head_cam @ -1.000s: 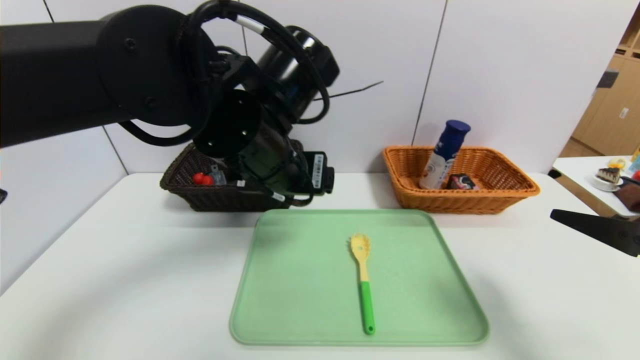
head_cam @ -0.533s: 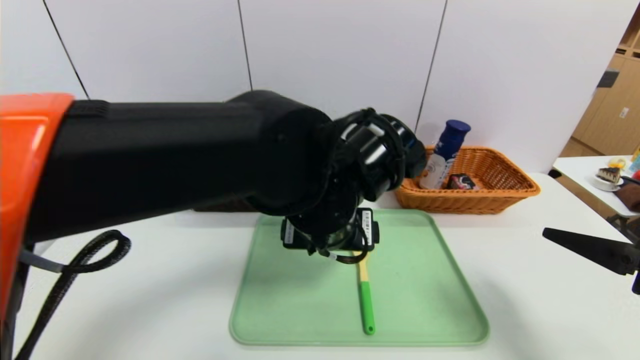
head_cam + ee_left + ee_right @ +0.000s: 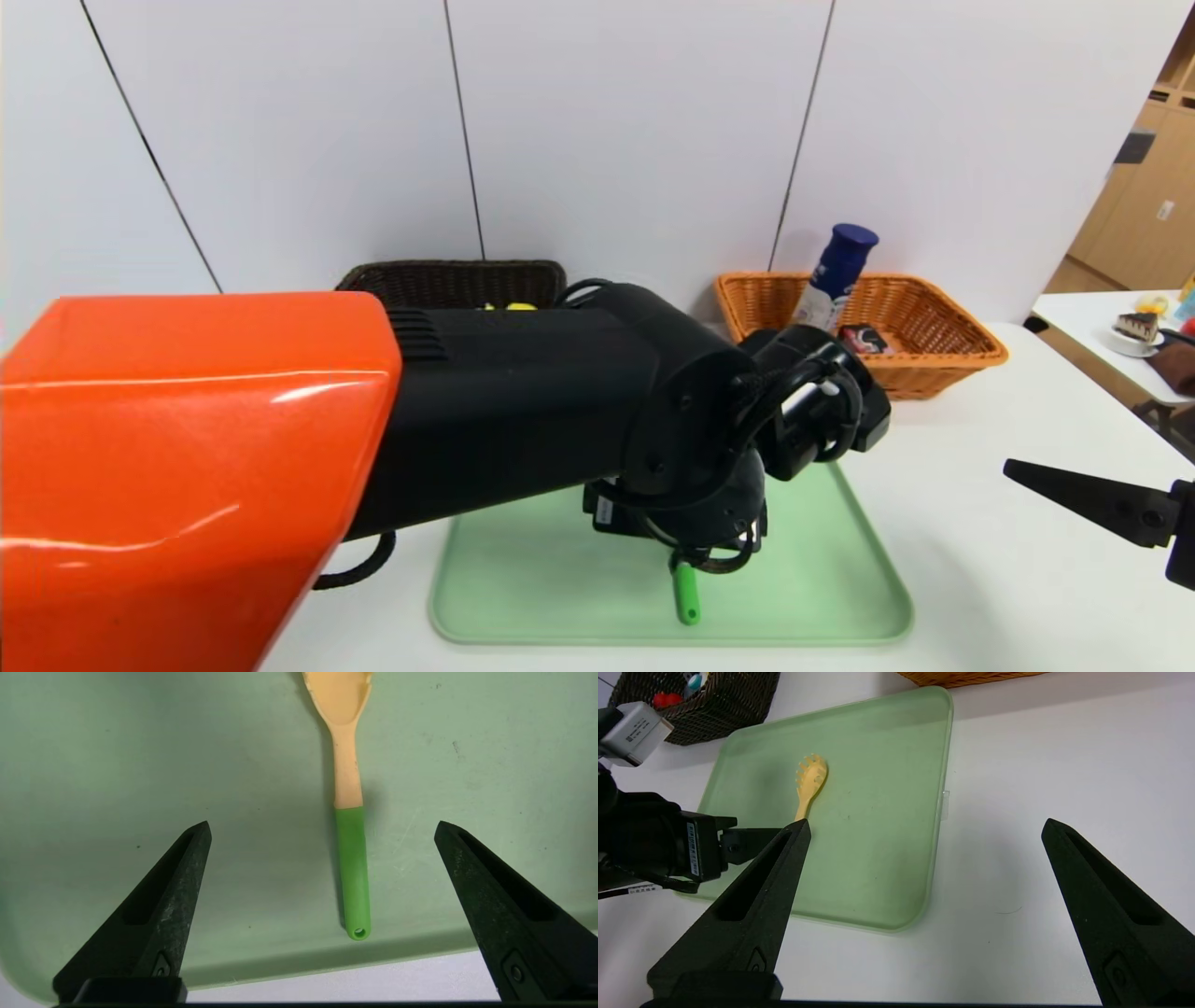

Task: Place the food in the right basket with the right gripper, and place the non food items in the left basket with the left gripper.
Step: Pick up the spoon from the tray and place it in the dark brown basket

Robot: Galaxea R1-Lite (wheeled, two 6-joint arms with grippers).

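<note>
The big left arm (image 3: 523,420) hides most of the pasta fork (image 3: 686,595). It also covers much of the dark basket (image 3: 448,277)

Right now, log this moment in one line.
left gripper open above pasta fork | fork on tray | right gripper open, sinking slowly

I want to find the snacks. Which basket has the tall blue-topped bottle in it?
The orange basket: the bottle leans inside it. The dark brown basket sits to its left, without any bottle showing.

Pasta fork (image 3: 348,779): yellow head, green handle, on pale green tray (image 3: 140,765). Behind tray: dark brown woven basket (image 3: 448,280), orange woven basket (image 3: 934,359) with white, blue-capped bottle (image 3: 831,280). Arm segment (image 3: 187,467) glossy orange.
</note>
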